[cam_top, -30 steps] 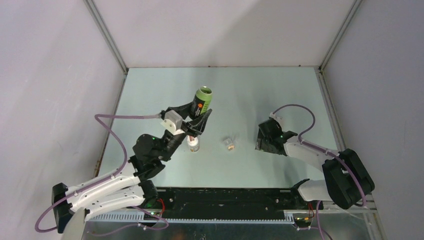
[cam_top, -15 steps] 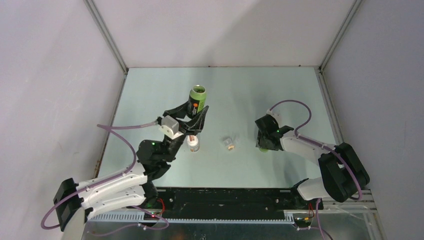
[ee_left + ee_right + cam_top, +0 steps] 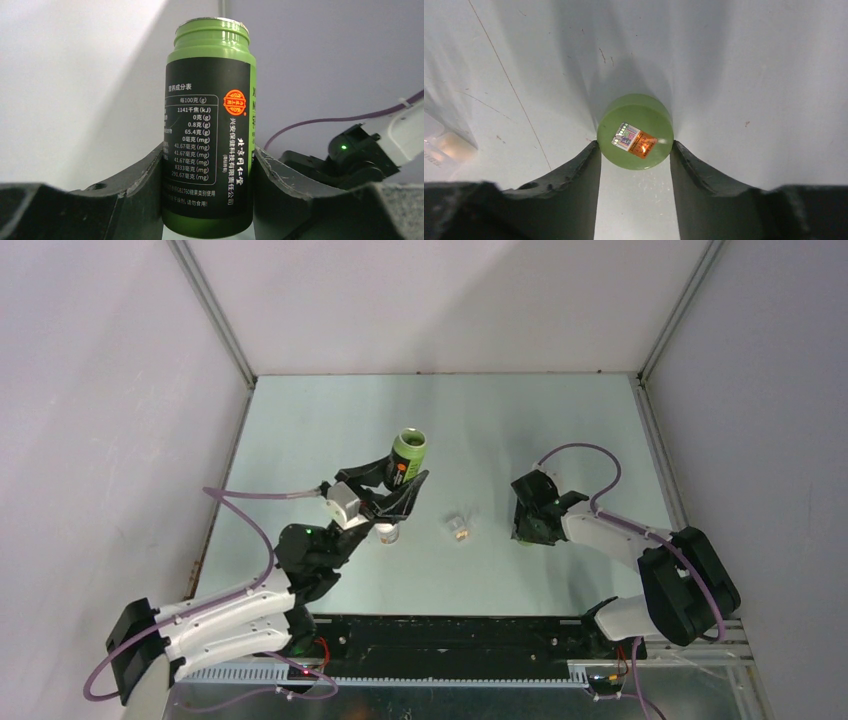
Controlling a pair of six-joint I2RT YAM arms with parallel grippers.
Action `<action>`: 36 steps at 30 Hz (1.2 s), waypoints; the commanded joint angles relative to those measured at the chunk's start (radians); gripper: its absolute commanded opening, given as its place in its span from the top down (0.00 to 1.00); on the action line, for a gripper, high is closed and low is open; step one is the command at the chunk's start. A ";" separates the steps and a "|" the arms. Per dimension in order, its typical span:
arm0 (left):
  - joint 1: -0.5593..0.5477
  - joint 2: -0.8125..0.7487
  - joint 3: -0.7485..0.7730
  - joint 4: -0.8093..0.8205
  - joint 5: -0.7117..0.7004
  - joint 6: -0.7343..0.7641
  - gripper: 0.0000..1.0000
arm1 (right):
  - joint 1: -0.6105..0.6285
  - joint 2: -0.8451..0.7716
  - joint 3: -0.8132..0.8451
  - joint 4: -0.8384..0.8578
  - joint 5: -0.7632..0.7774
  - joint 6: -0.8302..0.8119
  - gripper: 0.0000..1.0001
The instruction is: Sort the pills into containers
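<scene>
While the left fingers [image 3: 142, 182] clamp the lower body of a green plastic bottle with a black printed label [image 3: 207, 135], half closed on either side of it, its threaded neck stands uncovered. The opaque wall hides whatever it holds. Seen from above, the bottle is held clear of the pale grey worktop [image 3: 560, 430], left of the middle, with its mouth leaning toward the far edge.

Just below those fingers a small whitish bottle [image 3: 387, 532] stands on the worktop, partly hidden by them; I cannot tell its contents.

A small translucent whitish-grey plastic pill box [image 3: 460, 525] sits near the middle of the worktop, closer to the near edge, between the two arms and apart from both. At least one small tan piece [image 3: 461, 534] shows inside it, but which compartment it is in cannot be made out.

Toward the right edge, the right fingers [image 3: 579, 175] are closed partway onto a round green plastic cap [image 3: 635, 131] with a small printed sticker on top. Each fingertip meets a side of its rim, low at the worktop.
</scene>
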 commanded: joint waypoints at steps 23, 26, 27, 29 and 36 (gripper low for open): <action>0.008 -0.034 -0.008 -0.110 0.202 -0.117 1.00 | 0.001 0.013 0.079 -0.037 0.063 -0.075 0.67; 0.008 -0.020 -0.007 -0.123 0.218 -0.125 1.00 | -0.003 -0.070 0.085 -0.072 0.027 -0.107 0.67; 0.008 -0.014 -0.008 -0.131 0.223 -0.126 1.00 | -0.007 -0.133 0.088 -0.076 -0.013 -0.117 0.67; 0.014 -0.007 -0.002 -0.147 0.236 -0.148 1.00 | -0.023 -0.247 0.094 -0.082 -0.121 -0.155 0.66; 0.031 0.017 0.046 -0.253 0.358 -0.138 1.00 | -0.077 -0.596 0.187 -0.022 -0.583 -0.233 0.65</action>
